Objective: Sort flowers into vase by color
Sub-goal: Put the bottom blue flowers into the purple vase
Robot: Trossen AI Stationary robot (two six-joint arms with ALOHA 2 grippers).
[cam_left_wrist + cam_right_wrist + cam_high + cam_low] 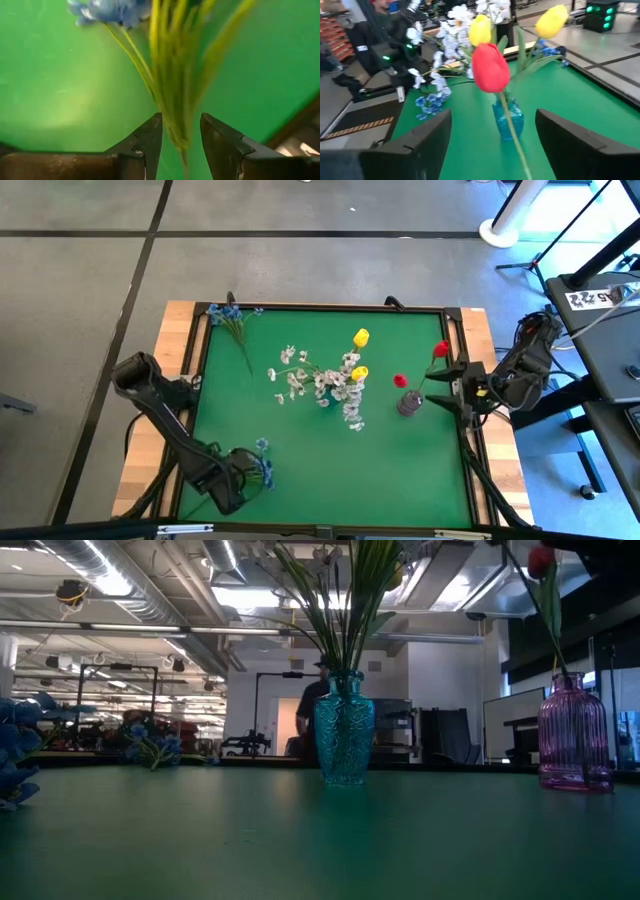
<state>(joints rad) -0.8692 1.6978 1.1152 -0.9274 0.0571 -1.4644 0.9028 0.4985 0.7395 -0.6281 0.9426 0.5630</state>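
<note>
Blue sprig (262,463) sits nearest you at the mat's front-left — your left gripper (243,477) has its fingers (145,145) part open around the green stems, the blossoms poking out just beyond. A second blue bunch (231,318) lies flat at the far-left corner of the green mat (300,440), well apart from everything else.

Mid-table, the teal vase (344,730) stands upright and holds the white sprigs (325,380) together with two yellow tulips (361,338).

Right of that, the purple vase (574,732) stands upright near the mat's right edge with red tulips (441,349) in it, stems leaning. Your right gripper (462,388) hangs just beside that vase, jaws spread wide and released — one red tulip (490,67) stands free between the fingers (420,140), touching neither.
</note>
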